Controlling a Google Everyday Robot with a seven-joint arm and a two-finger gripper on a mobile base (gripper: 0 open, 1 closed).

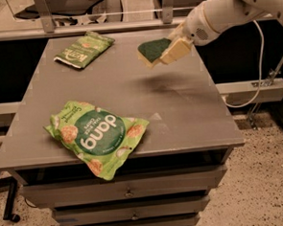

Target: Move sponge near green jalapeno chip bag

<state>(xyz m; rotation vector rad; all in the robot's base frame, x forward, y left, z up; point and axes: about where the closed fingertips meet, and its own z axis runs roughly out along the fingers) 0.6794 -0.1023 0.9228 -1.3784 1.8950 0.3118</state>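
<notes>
1. The tool [164, 54] hangs above the far right part of the counter [125, 84], reaching in from the right on a white arm [221, 9].
2. Its fingers are clamped on the sponge [152, 50], which is held clear of the counter, green side up and tilted.
3. The jalapeno bag [84, 49] lies flat at the far left, well apart from the sponge.
4. The dang bag [97, 137] lies at the near left edge, partly overhanging the drawers [127, 187].
</notes>
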